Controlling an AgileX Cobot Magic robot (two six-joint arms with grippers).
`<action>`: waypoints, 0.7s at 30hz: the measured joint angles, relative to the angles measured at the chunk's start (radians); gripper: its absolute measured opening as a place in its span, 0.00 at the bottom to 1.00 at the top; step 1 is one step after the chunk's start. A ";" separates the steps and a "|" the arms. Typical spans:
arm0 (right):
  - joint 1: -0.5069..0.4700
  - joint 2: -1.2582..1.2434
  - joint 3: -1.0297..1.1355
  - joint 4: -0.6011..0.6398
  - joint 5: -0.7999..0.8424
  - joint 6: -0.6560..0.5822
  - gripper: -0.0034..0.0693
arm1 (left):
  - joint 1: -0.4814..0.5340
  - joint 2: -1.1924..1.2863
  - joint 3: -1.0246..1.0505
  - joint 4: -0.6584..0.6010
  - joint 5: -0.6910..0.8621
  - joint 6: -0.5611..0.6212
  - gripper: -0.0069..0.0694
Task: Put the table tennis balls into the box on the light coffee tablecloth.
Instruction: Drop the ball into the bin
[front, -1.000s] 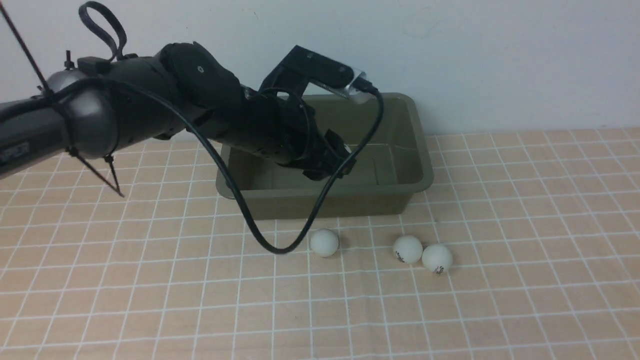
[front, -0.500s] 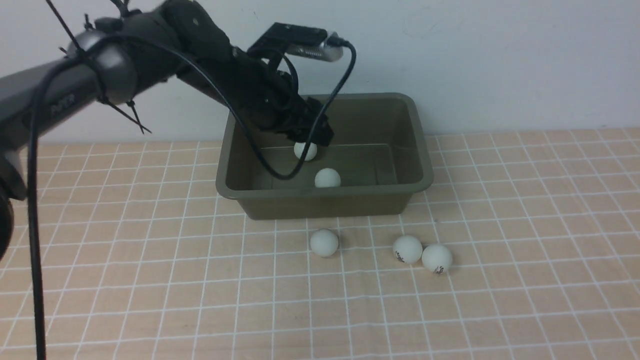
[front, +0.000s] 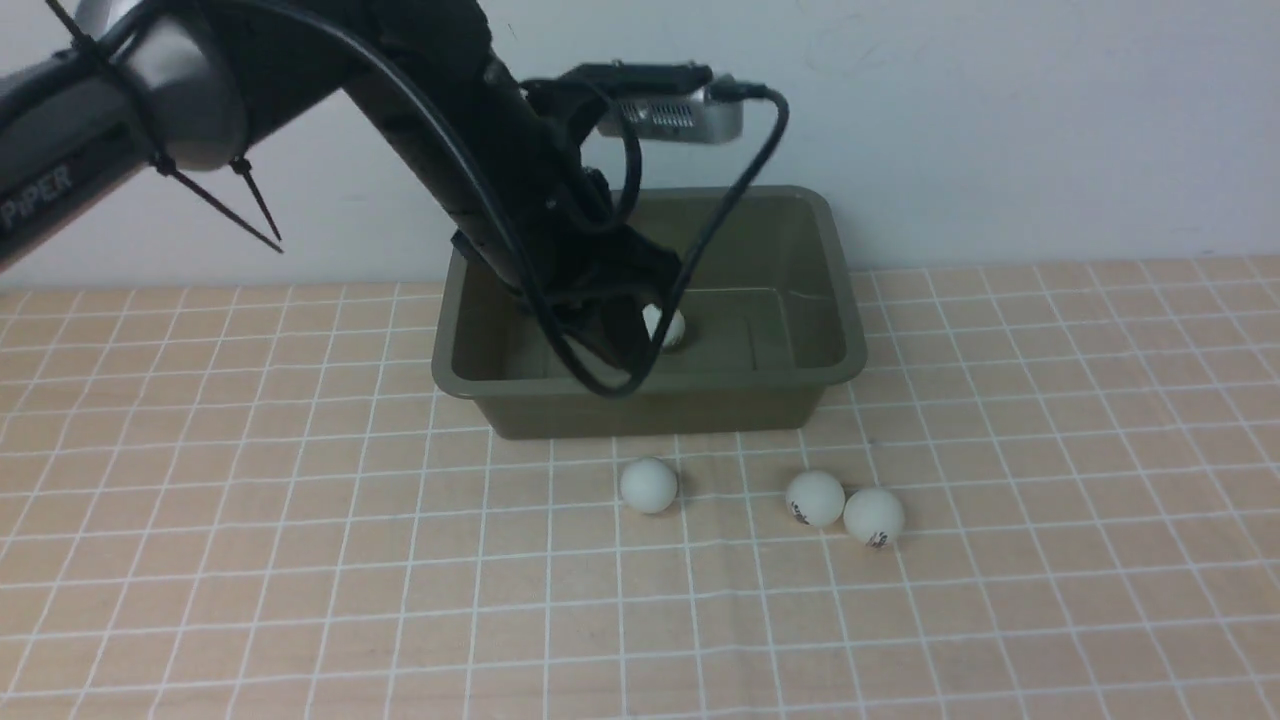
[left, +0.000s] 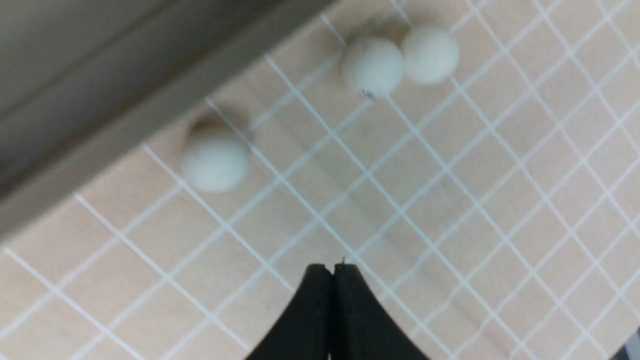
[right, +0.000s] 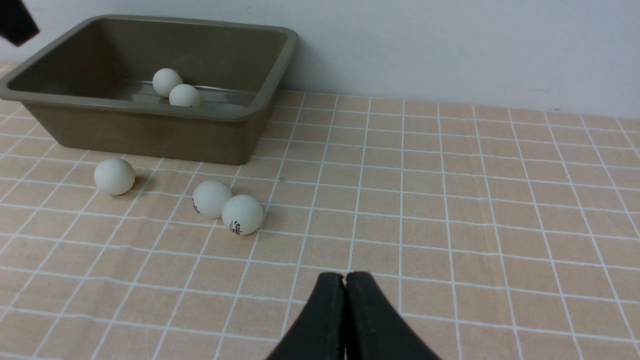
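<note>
Left gripper (left: 332, 270), fingertips pressed together, above the box (front: 840, 375).
Three balls (front: 649, 486) lie on cloth (front: 1050, 480) nearby.

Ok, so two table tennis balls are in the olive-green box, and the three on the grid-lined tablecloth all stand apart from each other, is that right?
Not quite: of the three on the tablecloth, two balls, and, sit touching, and only the third is apart, as the right wrist view shows. The other two are in the box.
</note>
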 joint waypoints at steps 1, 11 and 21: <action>0.000 0.000 0.000 0.000 0.000 0.000 0.03 | 0.000 -0.007 0.000 0.005 0.000 0.000 0.00; 0.000 0.000 0.000 0.000 0.000 0.000 0.03 | -0.170 -0.393 0.618 0.064 -0.286 -0.048 0.00; 0.000 0.000 0.000 -0.001 0.000 0.000 0.03 | -0.175 -0.249 0.730 0.055 -0.861 -0.146 0.02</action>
